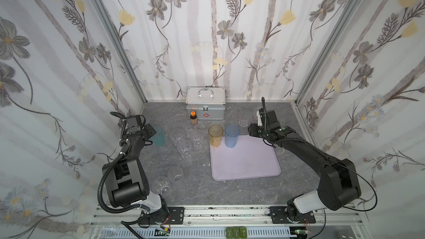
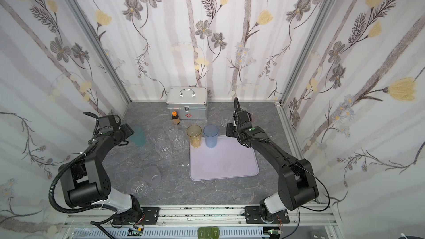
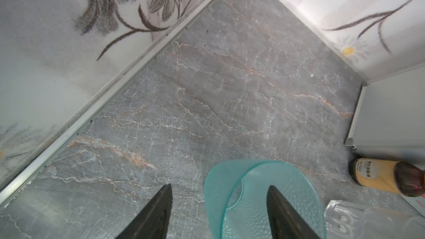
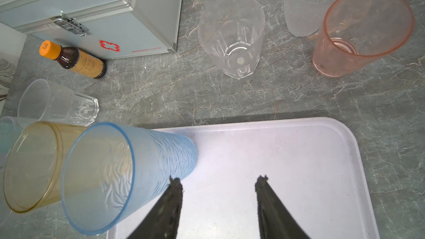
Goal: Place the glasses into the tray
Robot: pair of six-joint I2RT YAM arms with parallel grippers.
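Note:
The teal glass stands near the left wall, also seen in a top view. My left gripper is open and straddles its rim, one finger inside and one outside, with a gap still showing. The lilac tray holds the amber glass and the blue glass at its far left corner. My right gripper hangs open over the tray beside the blue glass, with nothing between its fingers. Beyond the tray stand a pink glass, a frosted glass and a clear glass.
Several clear faceted glasses cluster left of the tray. A frosted glass and a clear one stand near the front left. The silver case and a brown bottle are at the back wall.

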